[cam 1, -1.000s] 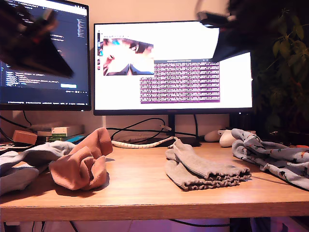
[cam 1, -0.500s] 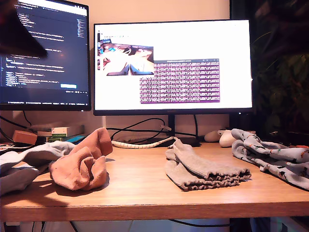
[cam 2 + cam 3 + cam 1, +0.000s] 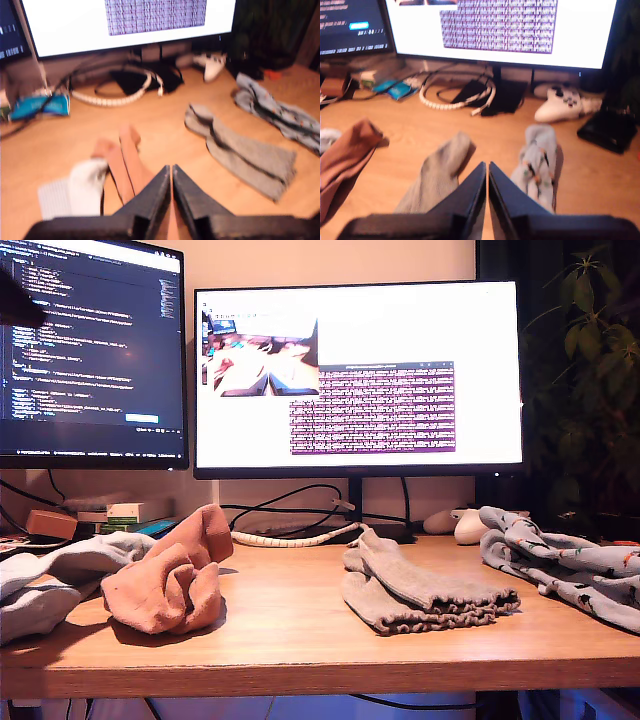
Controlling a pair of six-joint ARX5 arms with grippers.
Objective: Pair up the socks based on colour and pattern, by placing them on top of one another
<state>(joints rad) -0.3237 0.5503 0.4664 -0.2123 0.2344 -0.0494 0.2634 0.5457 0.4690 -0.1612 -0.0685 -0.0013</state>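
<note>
Several socks lie on the wooden desk (image 3: 300, 640). Salmon-pink socks (image 3: 165, 580) (image 3: 122, 155) are bunched toward the exterior view's left, beside white ribbed socks (image 3: 50, 585) (image 3: 82, 190). Grey-beige ankle socks (image 3: 420, 590) (image 3: 245, 155) (image 3: 440, 170) lie stacked in the middle. Pale grey-blue printed socks (image 3: 570, 570) (image 3: 280, 112) (image 3: 537, 160) lie at the exterior view's right. My first gripper (image 3: 171, 168) hovers shut and empty above the pink socks. My second gripper (image 3: 486, 165) hovers shut and empty between the grey and the printed socks.
Two lit monitors (image 3: 358, 375) stand along the back. A white coiled cable (image 3: 290, 537) (image 3: 455, 95) and a white game controller (image 3: 562, 102) (image 3: 212, 65) lie under them. A plant (image 3: 590, 370) fills the exterior view's right, where a dark arm tip (image 3: 15, 300) shows at upper left.
Both dark arms have risen out of the exterior view; only a tip remains at its upper left edge. The socks have not moved.
</note>
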